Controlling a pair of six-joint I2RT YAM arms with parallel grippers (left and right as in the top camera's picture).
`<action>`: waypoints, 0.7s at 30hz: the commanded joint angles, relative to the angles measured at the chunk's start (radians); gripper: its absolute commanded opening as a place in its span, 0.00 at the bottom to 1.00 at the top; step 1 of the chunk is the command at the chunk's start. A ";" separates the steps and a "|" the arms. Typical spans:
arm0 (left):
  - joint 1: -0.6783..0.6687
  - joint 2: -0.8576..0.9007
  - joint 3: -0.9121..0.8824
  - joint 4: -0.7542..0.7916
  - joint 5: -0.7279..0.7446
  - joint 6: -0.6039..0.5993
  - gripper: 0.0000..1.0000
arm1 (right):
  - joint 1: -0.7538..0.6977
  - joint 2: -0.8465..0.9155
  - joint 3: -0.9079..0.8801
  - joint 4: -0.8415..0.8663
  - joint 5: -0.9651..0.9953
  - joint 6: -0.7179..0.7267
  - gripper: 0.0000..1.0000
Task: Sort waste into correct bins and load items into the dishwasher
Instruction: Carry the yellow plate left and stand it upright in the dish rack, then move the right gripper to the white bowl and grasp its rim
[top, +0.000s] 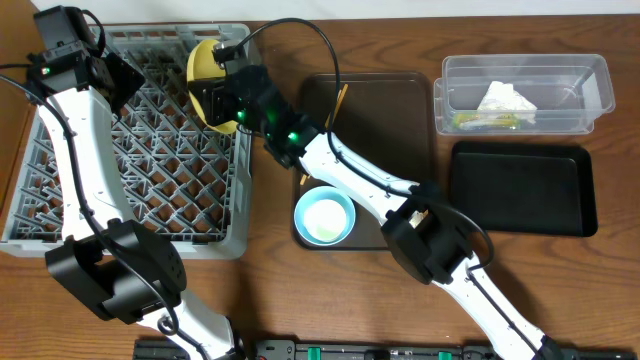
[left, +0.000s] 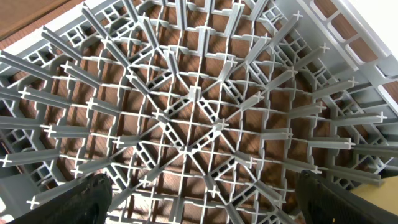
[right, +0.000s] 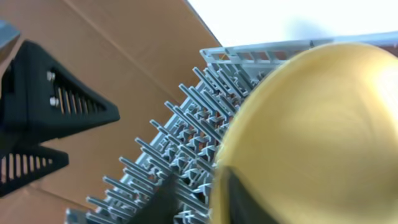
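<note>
"So, where did the job stand?"

"Partway. The white paper piece and the green wrapper lay in the clear tub. The black tray looked bare. The dish rack held only the yellow plate, at its far right corner. Left to do, as I judged: the blue bowl, resting on the near left corner of the brown serving tray, and the chopsticks at that tray's far left. White bowl, cup, food scraps: not seen."

"And the plate's set?"

"On edge among the pegs, leaning a little. Its long line ran far-to-near along the rack's right wall, with the broad faces turned left and right. My right gripper had a finger on each side of the rim, jaws narrow. Clamped or slack, I could not tell. My left gripper hung spread wide over the rack's far left pegs, holding nothing."
</note>
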 joint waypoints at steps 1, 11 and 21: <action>0.006 -0.004 -0.005 -0.003 -0.009 -0.004 0.96 | 0.001 -0.070 0.010 -0.061 0.033 -0.028 0.47; 0.006 -0.004 -0.005 -0.003 -0.009 -0.004 0.96 | -0.181 -0.538 0.010 -1.060 0.260 -0.227 0.99; 0.006 -0.004 -0.005 -0.003 -0.009 -0.004 0.96 | -0.247 -0.502 -0.113 -1.614 0.250 -0.072 0.84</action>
